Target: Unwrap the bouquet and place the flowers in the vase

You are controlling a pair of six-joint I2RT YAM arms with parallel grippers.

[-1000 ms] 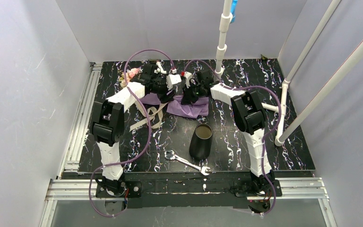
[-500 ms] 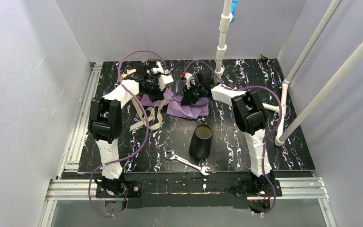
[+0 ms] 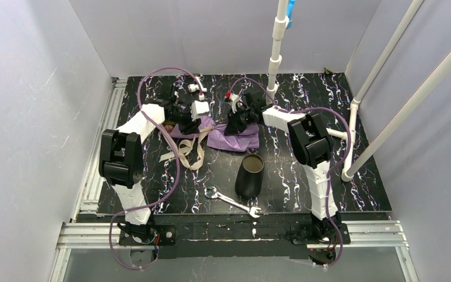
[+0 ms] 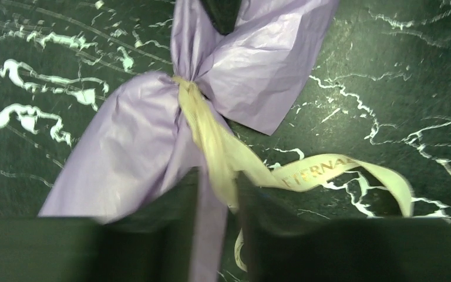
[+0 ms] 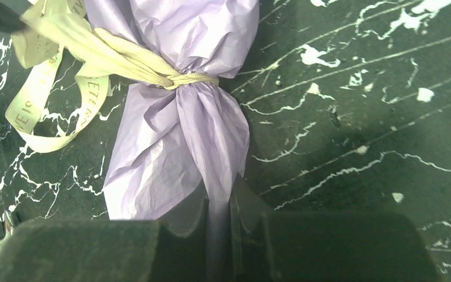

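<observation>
Left wrist view: the bouquet (image 4: 129,147) is seen tied on the counter (image 4: 387,76), ribbon (image 4: 211,135) between the slightly parted left claw (image 4: 217,194) (hold untellable), paper pinched in the closed right claw (image 5: 218,217), vase (image 3: 250,175) not yet filled.

Top external camera: fixed high behind the arm bases, tilted down and forward, far enough back to take in the whole table (image 3: 340,176). Left wrist and right wrist cameras: both low and very close, aimed down at the tabletop, facing each other across the tied waist of the bouquet (image 3: 235,138). Shared by all three views: that waist and the ribbon (image 4: 211,141) knotted round it.
</observation>
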